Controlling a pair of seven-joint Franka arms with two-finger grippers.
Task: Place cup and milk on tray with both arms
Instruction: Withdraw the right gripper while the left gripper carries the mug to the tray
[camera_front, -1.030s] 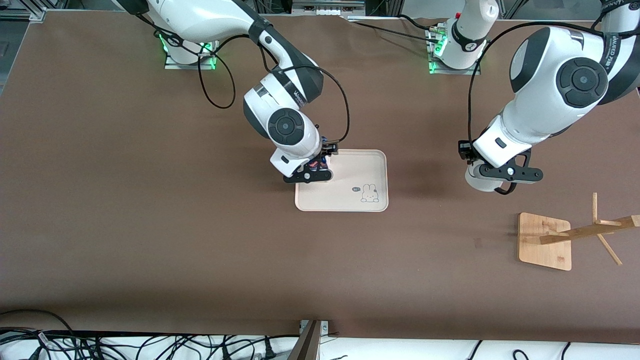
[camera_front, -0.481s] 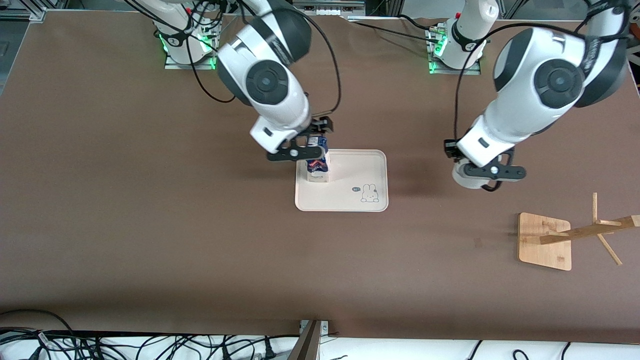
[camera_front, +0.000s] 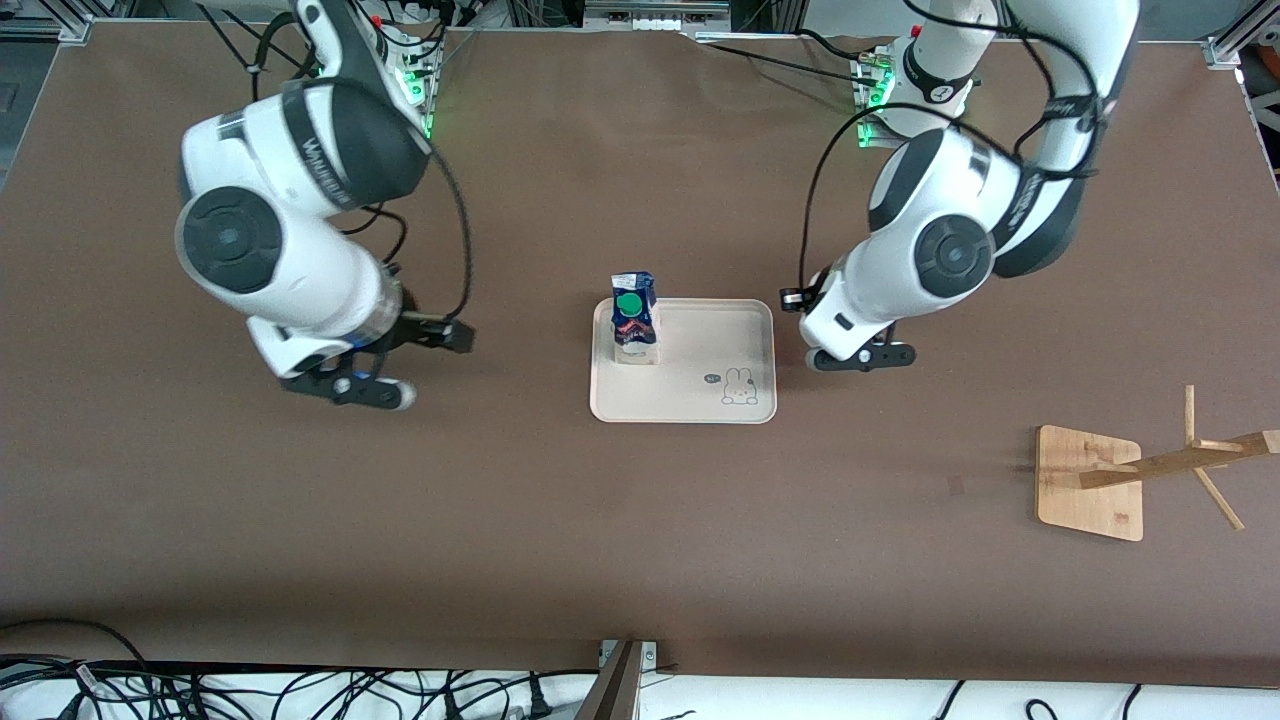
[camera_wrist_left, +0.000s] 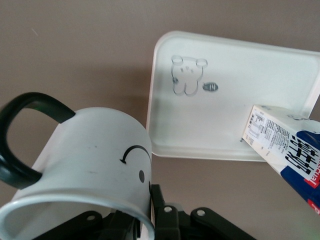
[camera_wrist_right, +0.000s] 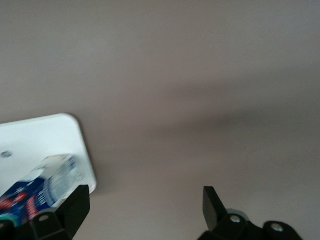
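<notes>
White cup (camera_wrist_left: 95, 155) was hidden from our front view, gripped by left fingers (camera_wrist_left: 160, 210) beside the tray (camera_front: 745, 320); milk (camera_front: 634, 318) stood apart from the right gripper's (camera_wrist_right: 145, 210) spread fingers.

The milk (camera_front: 634, 318) stands on the tray (camera_front: 700, 400), at the right arm's end.

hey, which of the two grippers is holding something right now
The left gripper, just off the tray's edge toward the left arm's end, is shut on the cup. The right gripper is open and empty; the milk stands on the tray.
</notes>
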